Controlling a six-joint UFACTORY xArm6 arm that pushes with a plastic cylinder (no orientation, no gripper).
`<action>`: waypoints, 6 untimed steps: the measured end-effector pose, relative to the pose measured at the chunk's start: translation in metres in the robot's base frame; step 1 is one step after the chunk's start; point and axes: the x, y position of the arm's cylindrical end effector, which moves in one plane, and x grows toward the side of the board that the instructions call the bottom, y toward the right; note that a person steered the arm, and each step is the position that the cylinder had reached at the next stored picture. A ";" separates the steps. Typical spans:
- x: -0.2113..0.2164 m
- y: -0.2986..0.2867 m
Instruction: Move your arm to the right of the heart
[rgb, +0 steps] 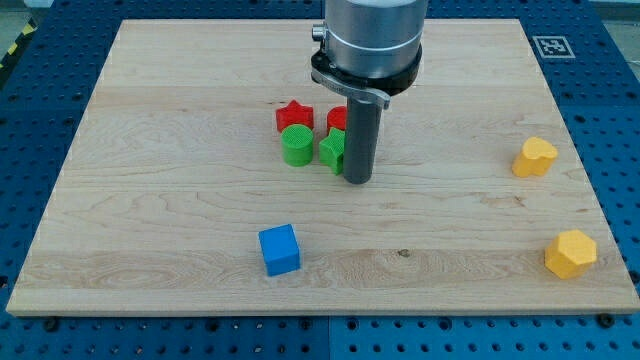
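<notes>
My tip (358, 181) sits mid-board, touching or just beside green block (333, 150) at its 3 o'clock. No fingers on this rig, so no open/closed state to log. Heart: prob. yellow block (535, 157) at board's 3 o'clock, well apart; shape unclear. Risk: if heart is really the half-hidden red block (337, 118) behind rod, wrong target. Sweeping off could drag green block along.
</notes>
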 end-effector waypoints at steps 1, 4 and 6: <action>-0.009 0.000; -0.012 0.043; -0.075 0.168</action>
